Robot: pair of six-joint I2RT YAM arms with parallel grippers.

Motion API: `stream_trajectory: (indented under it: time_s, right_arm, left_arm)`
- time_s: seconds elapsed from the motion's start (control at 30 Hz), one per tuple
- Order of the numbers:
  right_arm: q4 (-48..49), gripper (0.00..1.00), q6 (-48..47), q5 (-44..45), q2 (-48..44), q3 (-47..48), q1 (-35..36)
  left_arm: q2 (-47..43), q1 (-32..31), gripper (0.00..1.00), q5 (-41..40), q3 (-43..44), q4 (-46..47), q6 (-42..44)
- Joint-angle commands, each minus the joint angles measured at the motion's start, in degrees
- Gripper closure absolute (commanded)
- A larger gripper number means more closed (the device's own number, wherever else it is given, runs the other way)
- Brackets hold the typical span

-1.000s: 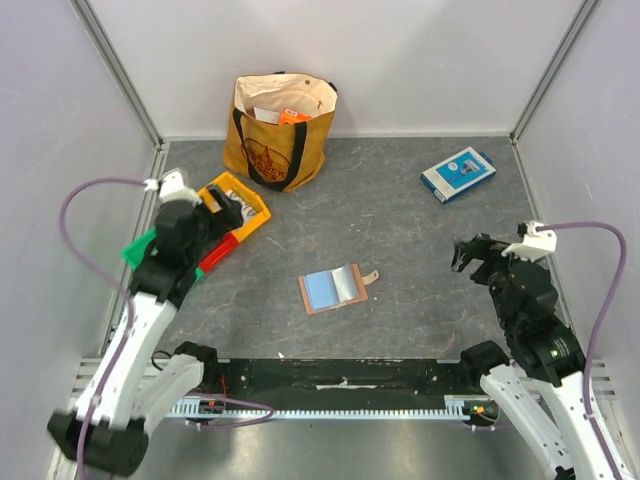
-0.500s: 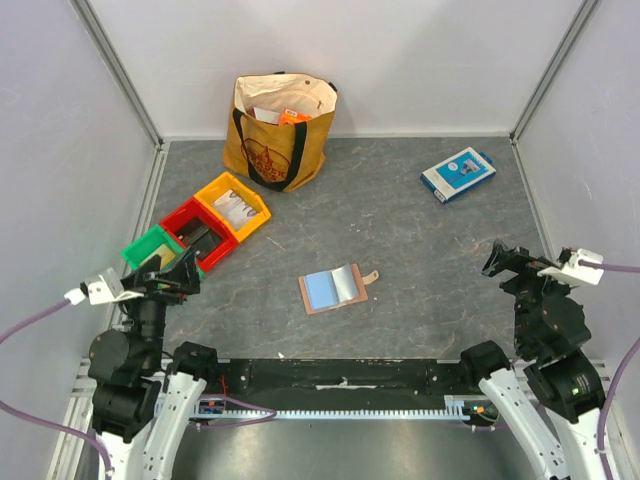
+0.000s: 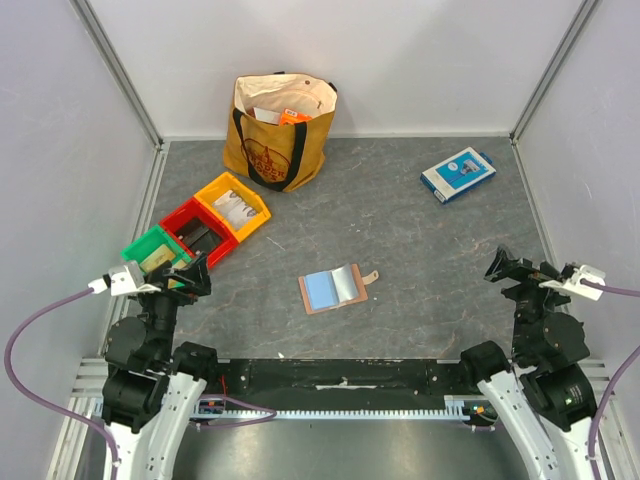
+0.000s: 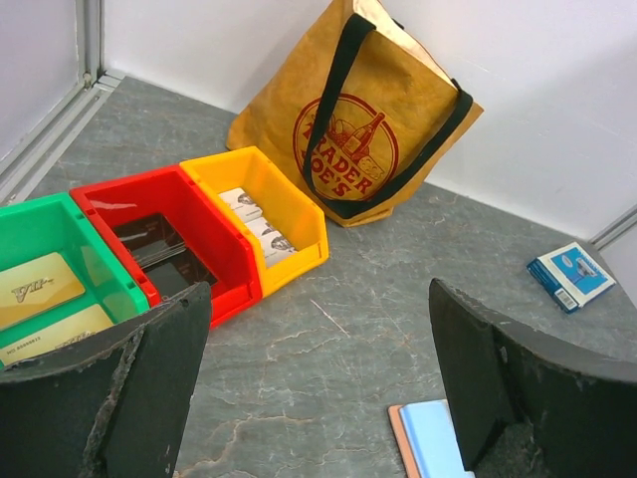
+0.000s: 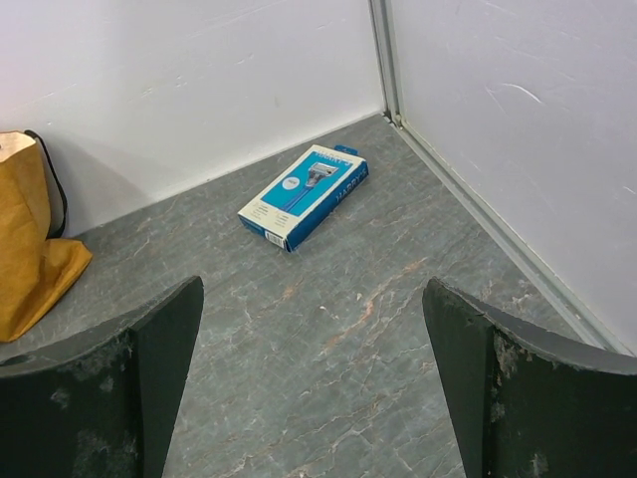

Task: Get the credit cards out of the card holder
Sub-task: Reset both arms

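Note:
The card holder (image 3: 337, 288) lies open on the table's middle, blue and grey lining up, snap tab to the right. Its blue corner shows at the bottom of the left wrist view (image 4: 430, 440). Two pale tan credit cards (image 4: 35, 291) lie in the green bin (image 4: 60, 204); they also show in the top view (image 3: 153, 258). My left gripper (image 3: 186, 276) is open and empty, near the green bin at the near left, well left of the holder. My right gripper (image 3: 508, 268) is open and empty at the near right, far from the holder.
A red bin (image 3: 198, 232) and a yellow bin (image 3: 232, 205) holding white printed sheets stand in a row with the green bin (image 3: 135, 247). A tan tote bag (image 3: 280, 130) stands at the back. A blue-and-white flat box (image 3: 457, 174) lies at the back right.
My left arm has pulled back from over the bins to the near left edge. My right arm has drawn back towards the near right. The card holder has not moved.

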Motion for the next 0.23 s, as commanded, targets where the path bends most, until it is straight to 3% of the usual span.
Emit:
stream_trajectory:
  time_s: [0.0,0.2]
  right_arm:
    - [2.6,0.02,-0.9,0.8,0.1,-0.6,-0.1]
    - [2.8,0.02,-0.9,0.3,0.7,-0.6,-0.2]
  left_arm:
    - [-5.5,0.9,0.05,1.7,-0.1,1.1,2.7]
    - [-5.6,1.7,0.05,1.9,-0.3,1.4,2.8]
